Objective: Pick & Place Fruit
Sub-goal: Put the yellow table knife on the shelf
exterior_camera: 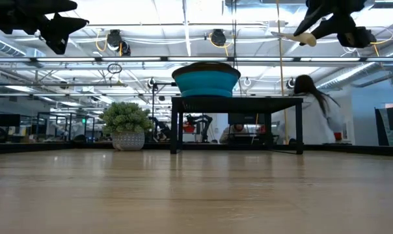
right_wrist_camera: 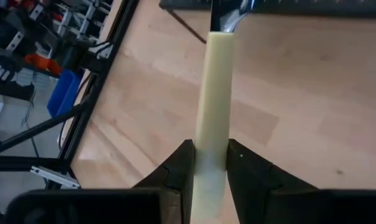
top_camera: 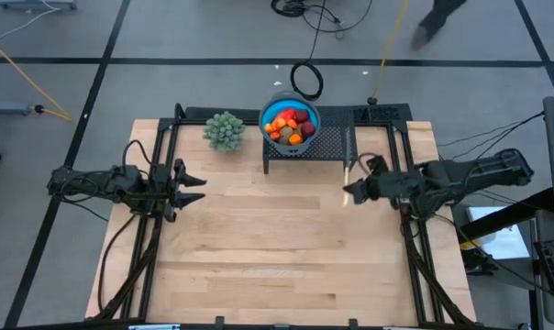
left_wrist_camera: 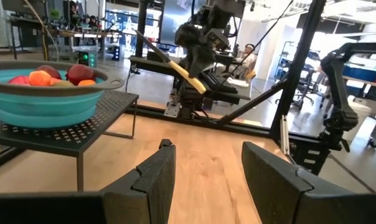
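The fruit, red, orange and yellow pieces, lies heaped in a blue bowl. The bowl stands on a black perforated stand at the table's far edge. My right gripper is right of the stand, high above the table, shut on a pale yellowish knife. At the table's left side my left gripper hangs open and level with nothing between its fingers. In the left wrist view the bowl sits ahead of that gripper, and the knife shows farther off. My right gripper pinches the knife's pale handle between its two fingers. The handle runs forward along the fingers, with the metal blade end beyond it. The knife is lifted clear of the table.
A green bushy plant in a pot stands left of the stand at the far edge. Bare wooden table top spreads between the arms and toward the near edge. A person shows in the room behind the table.
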### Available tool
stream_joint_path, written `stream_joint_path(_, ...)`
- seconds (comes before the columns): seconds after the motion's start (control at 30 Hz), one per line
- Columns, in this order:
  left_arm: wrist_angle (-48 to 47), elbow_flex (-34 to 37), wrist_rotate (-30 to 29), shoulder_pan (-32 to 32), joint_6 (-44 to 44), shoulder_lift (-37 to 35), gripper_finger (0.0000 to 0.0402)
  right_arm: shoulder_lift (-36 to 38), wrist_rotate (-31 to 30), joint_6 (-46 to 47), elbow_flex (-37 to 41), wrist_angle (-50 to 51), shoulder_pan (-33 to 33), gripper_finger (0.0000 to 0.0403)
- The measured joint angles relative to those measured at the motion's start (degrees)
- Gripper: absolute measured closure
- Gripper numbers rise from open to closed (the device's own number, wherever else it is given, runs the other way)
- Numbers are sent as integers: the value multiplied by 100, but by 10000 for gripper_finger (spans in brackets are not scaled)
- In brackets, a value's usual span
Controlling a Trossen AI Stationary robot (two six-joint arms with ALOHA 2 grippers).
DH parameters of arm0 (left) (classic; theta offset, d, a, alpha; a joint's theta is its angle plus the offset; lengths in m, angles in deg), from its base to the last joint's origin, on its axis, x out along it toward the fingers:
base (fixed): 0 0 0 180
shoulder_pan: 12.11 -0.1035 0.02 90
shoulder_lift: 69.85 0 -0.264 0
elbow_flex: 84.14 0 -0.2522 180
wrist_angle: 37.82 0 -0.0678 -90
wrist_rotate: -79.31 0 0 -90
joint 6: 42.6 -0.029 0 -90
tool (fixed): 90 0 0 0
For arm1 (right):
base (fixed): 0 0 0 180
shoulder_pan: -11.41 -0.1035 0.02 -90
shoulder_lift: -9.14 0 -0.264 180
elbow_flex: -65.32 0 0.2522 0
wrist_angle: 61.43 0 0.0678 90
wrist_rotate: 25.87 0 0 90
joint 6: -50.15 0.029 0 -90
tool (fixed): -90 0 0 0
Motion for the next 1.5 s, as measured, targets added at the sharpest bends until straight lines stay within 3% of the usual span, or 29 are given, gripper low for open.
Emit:
stream_joint_path(0.47, 0, 0, -44, 0, 427, 1, 218, 390, 1684, -1793, -7, 148, 2208, 333)
stream_joint_path(0.67, 1, 0, -45, 0, 453, 1, 218, 209, 1906, -2435, -507, 481, 2884, 330)
stream_joint_path(0.97, 0, 0, -43, 0, 455, 4, 218, -856, 2028, -3393, -2127, 1961, 3648, 328)
stream_joint_path(1.17, -4, 0, -43, 0, 457, 10, 218, -1819, 2207, -3553, -3006, 2744, 4233, 325)
stream_joint_path(1.5, -4, 0, -41, 0, 457, 10, 218, -2985, 2759, -3432, -3539, 3266, 4976, 325)
